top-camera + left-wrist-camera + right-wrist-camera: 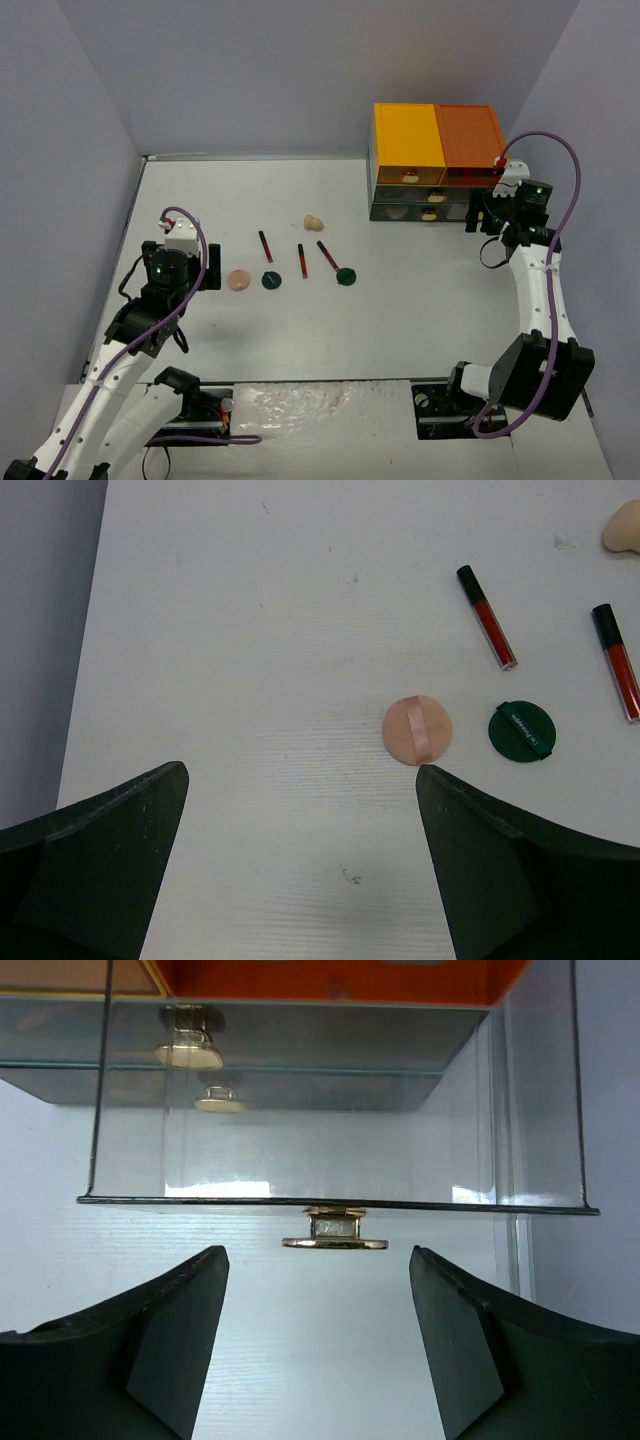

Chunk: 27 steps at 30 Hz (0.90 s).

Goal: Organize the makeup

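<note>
Top external view: the makeup lies loose on the white surface, left of centre. A peach puff sits at the 9 o'clock end of the group, with a dark green disc just beside it at its 3 o'clock. A second green disc lies further toward 3 o'clock. Three dark red sticks lie at 12 o'clock of the discs, apart from one another. The right-hand one slants down to end just beside the second disc. A beige sponge rests alone at 12 o'clock of the sticks.

The yellow-and-orange-topped drawer unit stands at the surface's 1 o'clock corner.

The left fingers are spread wide and hold nothing. In the left wrist view they hover above bare surface, with the puff just past the right fingertip at 12 o'clock.

The right fingers are also spread. They sit at the front of a clear drawer that juts out of the unit. Its gold knob is at 12 o'clock of the gap between the tips, and neither tip touches it.
</note>
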Each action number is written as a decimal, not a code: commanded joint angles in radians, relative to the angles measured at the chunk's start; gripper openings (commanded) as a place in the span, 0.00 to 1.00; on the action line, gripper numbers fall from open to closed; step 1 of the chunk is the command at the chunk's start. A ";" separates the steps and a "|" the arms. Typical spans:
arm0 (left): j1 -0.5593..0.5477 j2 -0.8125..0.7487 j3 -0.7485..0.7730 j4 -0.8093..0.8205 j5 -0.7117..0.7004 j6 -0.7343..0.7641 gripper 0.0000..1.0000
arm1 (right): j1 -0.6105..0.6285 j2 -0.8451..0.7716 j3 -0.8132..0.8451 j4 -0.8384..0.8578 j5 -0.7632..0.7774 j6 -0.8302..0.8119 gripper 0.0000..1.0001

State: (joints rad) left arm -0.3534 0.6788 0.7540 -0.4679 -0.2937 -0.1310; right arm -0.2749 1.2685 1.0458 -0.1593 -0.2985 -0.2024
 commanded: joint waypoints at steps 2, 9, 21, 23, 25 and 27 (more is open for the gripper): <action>0.000 0.013 0.034 0.041 -0.010 0.008 0.97 | 0.025 -0.108 0.069 -0.002 0.005 0.074 0.76; -0.001 0.028 0.035 0.046 -0.010 0.005 0.97 | 0.209 -0.169 0.211 -0.070 -0.005 0.095 0.80; 0.001 0.021 0.028 0.051 -0.041 0.011 0.97 | 0.913 0.018 0.156 -0.061 0.260 0.170 0.75; 0.001 0.020 0.025 0.051 -0.046 0.012 0.97 | 0.941 0.042 0.088 0.009 0.258 0.217 0.72; 0.001 0.019 0.022 0.051 -0.051 0.013 0.97 | 0.953 0.060 0.017 0.091 0.247 0.270 0.70; 0.001 0.024 0.022 0.051 -0.051 0.013 0.97 | 0.954 0.082 -0.046 0.136 0.250 0.319 0.67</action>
State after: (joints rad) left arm -0.3534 0.7029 0.7540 -0.4671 -0.3168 -0.1310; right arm 0.6734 1.3237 1.1043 -0.1834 -0.1041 -0.0120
